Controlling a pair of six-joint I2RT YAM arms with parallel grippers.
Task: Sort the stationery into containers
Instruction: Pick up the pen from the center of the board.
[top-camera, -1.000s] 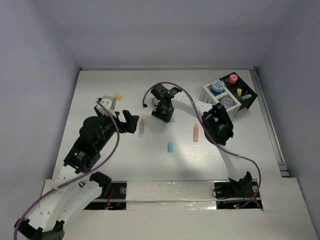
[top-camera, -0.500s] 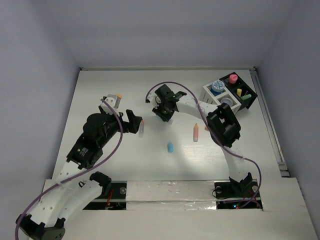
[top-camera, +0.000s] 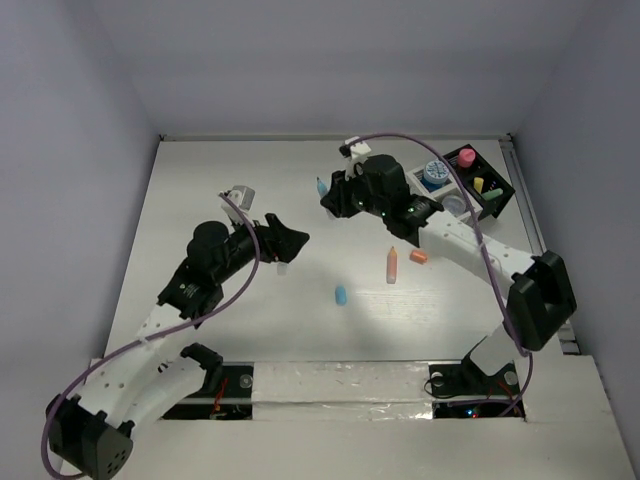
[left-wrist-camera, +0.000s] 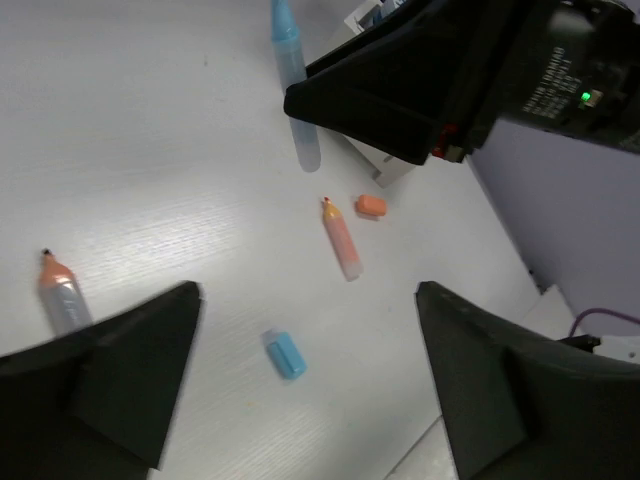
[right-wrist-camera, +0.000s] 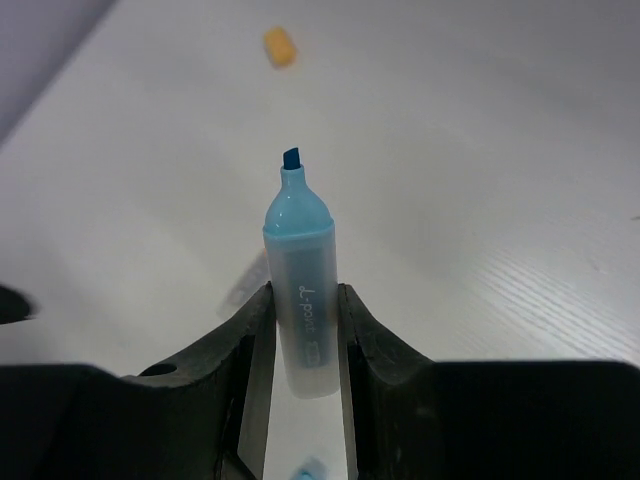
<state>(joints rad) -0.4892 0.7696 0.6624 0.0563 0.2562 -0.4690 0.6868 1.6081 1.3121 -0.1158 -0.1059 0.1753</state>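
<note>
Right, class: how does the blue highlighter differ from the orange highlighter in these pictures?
Colour: the blue highlighter has a blue top, while the orange highlighter has an orange one. State: the blue highlighter is clamped in the right gripper, but the orange highlighter lies loose on the table. Company: only the orange highlighter has an orange cap beside it, apart. Both share the same long, slim shape.

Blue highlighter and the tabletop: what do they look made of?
The blue highlighter looks plastic: translucent frosted barrel, glossier opaque blue collar, printed lettering. The table is matte white with faint grain lines, probably laminate or painted wood.
</note>
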